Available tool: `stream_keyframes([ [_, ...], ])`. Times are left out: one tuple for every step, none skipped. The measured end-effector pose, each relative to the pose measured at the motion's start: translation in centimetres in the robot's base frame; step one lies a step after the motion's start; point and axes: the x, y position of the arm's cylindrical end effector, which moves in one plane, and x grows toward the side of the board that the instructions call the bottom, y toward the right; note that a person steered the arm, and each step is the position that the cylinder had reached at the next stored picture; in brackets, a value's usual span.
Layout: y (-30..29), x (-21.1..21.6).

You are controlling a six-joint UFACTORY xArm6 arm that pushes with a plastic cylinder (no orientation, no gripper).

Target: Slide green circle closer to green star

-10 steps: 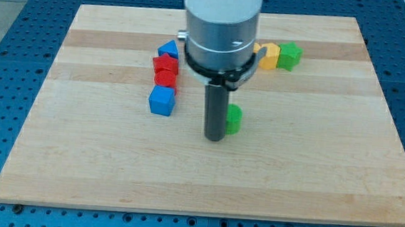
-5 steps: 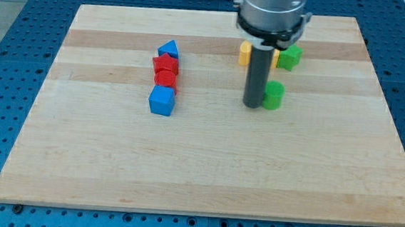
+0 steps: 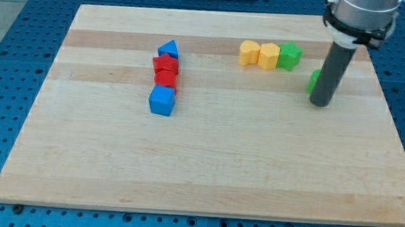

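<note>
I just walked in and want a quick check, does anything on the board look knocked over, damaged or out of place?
Nothing looks damaged or tipped. One oddity: the green circle is mostly hidden behind my rod, only a sliver showing at its left edge. My tip sits just below and right of that sliver, with the green star up and to the view's left, beside two yellow blocks.

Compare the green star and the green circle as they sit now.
The green star shows whole, while the green circle is mostly hidden behind my rod, with my tip just below it. The star touches a yellow block; the circle touches no block. The star lies nearer the view's top, the circle lower right. Both are green.
</note>
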Motion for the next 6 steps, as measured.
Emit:
stream_keyframes([
  [0.4, -0.2],
  [0.4, -1.4],
  [0.4, -2.7],
  [0.4, -4.1],
  [0.4, -5.2],
  [0.4, -5.4],
])
